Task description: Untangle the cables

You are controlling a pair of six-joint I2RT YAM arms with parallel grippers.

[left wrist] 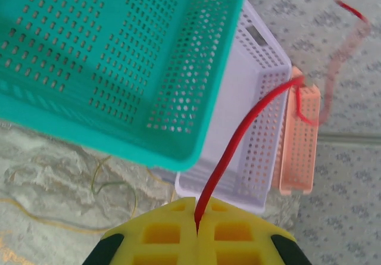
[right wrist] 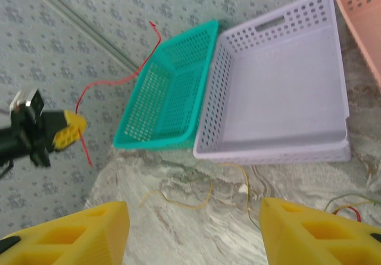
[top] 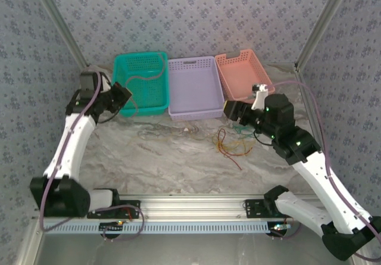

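The left claw (left wrist: 196, 217) is pinched tight on a red cable (left wrist: 237, 137); the strand comes out from between the closed yellow fingers (left wrist: 161, 232) and curves up into the air, past the rim of the lavender basket (left wrist: 262, 128). Its far end shows against the patterned wall. This claw hangs just beside the near left corner of the teal basket (left wrist: 119, 137), and from the overhead camera the held strand crosses that basket. A short tail of it dangles below the claw.

The right claw (right wrist: 193, 235) is spread wide, with nothing between its fingers (right wrist: 71, 235); it hovers over the marbled table (top: 178, 164), in front of the gap between the lavender basket and the pink basket (left wrist: 300, 146).

The other cables lie on the table. A thin yellow cable (right wrist: 178, 202) trails loosely in front of the teal and lavender baskets; a small clump (top: 229, 143) of red, orange and green strands sits near the right claw, just ahead of the lavender basket's right corner — well apart from the left claw. The three baskets stand touching in a row along the back wall.
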